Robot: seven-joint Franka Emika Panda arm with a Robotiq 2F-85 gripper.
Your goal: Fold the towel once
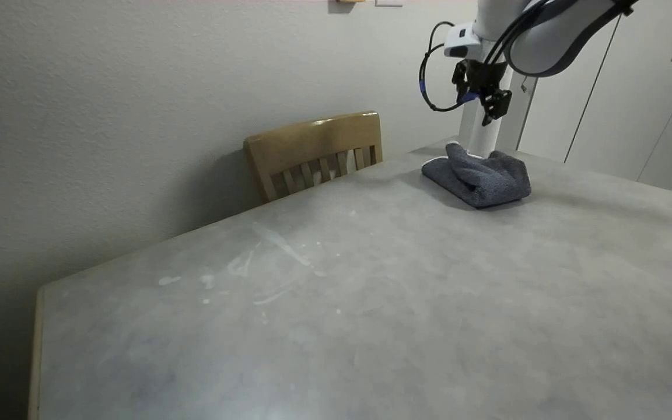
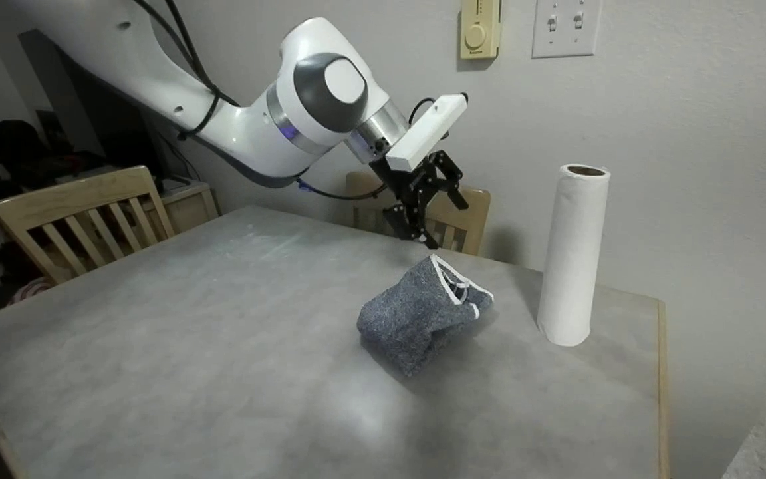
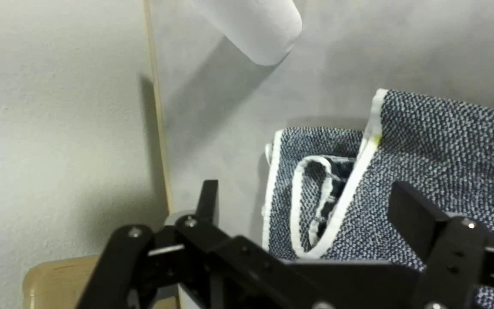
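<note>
Towel [image 2: 409,313] is lying rumpled on the worktop [image 2: 190,346], near the paper roll [image 2: 572,266]; the jaws are standing apart, holding nothing. I'm worrying its upper flap [image 3: 444,137], bunched so loosely, could soon be slumping open.

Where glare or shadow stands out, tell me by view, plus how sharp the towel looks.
In an exterior view, a pale glare patch on the table; in an exterior view, a soft shadow on the wall beside the chair; in the wrist view, a shadow trailing from the white roll, and clear weave on the towel.
</note>
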